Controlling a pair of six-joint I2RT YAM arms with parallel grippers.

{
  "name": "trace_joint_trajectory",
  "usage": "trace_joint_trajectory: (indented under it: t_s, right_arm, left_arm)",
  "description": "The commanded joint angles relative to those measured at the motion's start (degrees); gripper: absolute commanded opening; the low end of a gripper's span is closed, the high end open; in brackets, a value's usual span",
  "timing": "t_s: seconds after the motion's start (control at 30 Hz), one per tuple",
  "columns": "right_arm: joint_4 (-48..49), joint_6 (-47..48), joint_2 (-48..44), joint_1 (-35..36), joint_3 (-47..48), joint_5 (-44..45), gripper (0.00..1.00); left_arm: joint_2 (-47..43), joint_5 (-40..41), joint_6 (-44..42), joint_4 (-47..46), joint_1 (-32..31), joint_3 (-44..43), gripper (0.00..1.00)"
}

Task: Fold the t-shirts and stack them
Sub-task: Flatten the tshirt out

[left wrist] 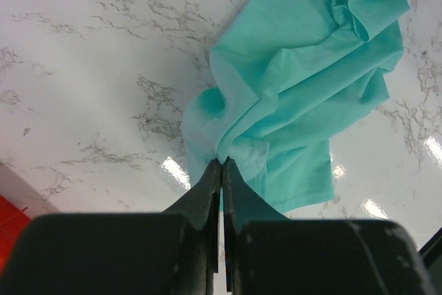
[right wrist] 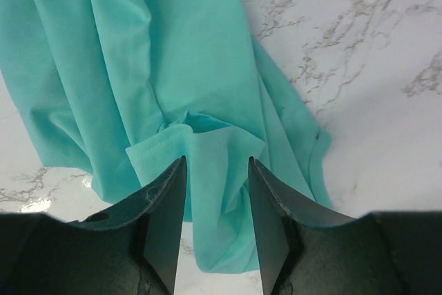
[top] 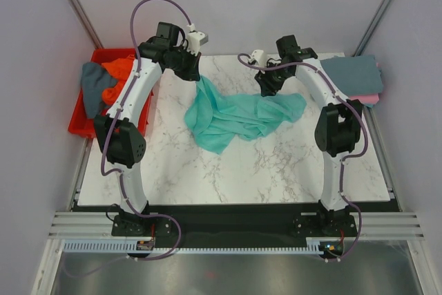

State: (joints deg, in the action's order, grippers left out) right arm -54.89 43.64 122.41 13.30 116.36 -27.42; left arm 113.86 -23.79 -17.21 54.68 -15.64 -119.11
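Currently pinching a bunched fold of the teal t-shirt in the closed left gripper, the rest crumpled ahead. Hovering with the right gripper parted, a hem lying between its jaws. Risks catching several layers on closing, twisting rather than spreading the cloth.

left gripper tips are visible in the top view at the end of the left arm, so its pinch on the teal t-shirt can be seen there, & the right gripper tips show likewise. the pink t-shirt shows only as a thin edge under the folded blue-grey t-shirt, and the left arm covers pt of the orange t-shirt & grey t-shirt in the red bin. both wrist views cut the teal cloth off at the top edge.
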Motion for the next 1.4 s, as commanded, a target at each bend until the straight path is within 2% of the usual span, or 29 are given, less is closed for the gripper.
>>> trace_joint_trajectory:
  t_s: [0.0, 0.57, 1.37]
  right_arm:
    - [-1.27, 2.59, 2.21, 1.37, 0.80, 0.87, 0.48]
    - [-1.71, 4.09, 4.33, 3.05, 0.54, 4.92, 0.48]
    - [-3.20, 3.47, 7.49, 3.49, 0.89, 5.01, 0.44]
  left_arm:
    - [-0.39, -1.96, 0.69, -1.15, -0.36, -1.39, 0.03]
    - [-1.27, -1.52, 0.78, -1.32, -0.27, -0.16, 0.03]
    - [-1.45, -0.38, 0.69, -1.33, -0.44, 0.19, 0.03]
